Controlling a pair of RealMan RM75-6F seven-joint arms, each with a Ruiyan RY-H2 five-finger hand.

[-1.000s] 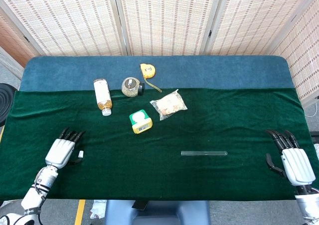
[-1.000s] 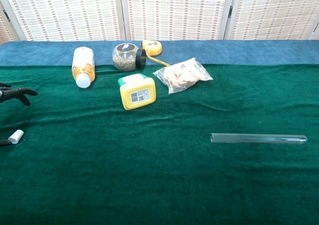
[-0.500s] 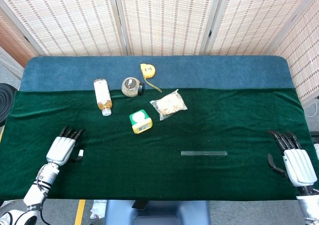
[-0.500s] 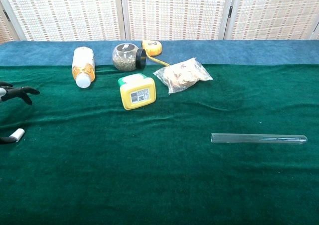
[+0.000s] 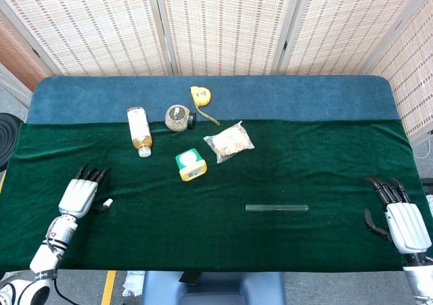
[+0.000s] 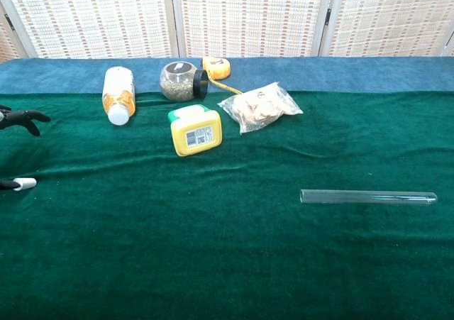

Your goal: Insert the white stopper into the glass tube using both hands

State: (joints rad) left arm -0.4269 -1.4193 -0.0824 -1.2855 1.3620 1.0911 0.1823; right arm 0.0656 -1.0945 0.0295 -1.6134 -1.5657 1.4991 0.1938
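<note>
Green cloth (image 5: 223, 237) lies bare between glass tube (image 5: 277, 208) and front edge.

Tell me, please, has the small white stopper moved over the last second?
Yes. The small white stopper, at the left hand, has shifted toward the plastic bottle; the glass tube lies unmoved.

My bench (image 5: 318, 156) stretches across the whole scene, draped in dark green velvety cloth (image 5: 223, 237) that shows soft wrinkles. Along its far edge runs a strip of blue cloth (image 5: 298, 97). Behind it stands a folding screen (image 5: 223, 24) of pale woven panels set in light frames, angled so its outer leaves slant towards me on both sides. Grey floor (image 5: 13, 103) shows past the left end, with a yellow line (image 5: 108, 288) on it near the front corner. Lighting is even and bright, with no hard shadows
</note>
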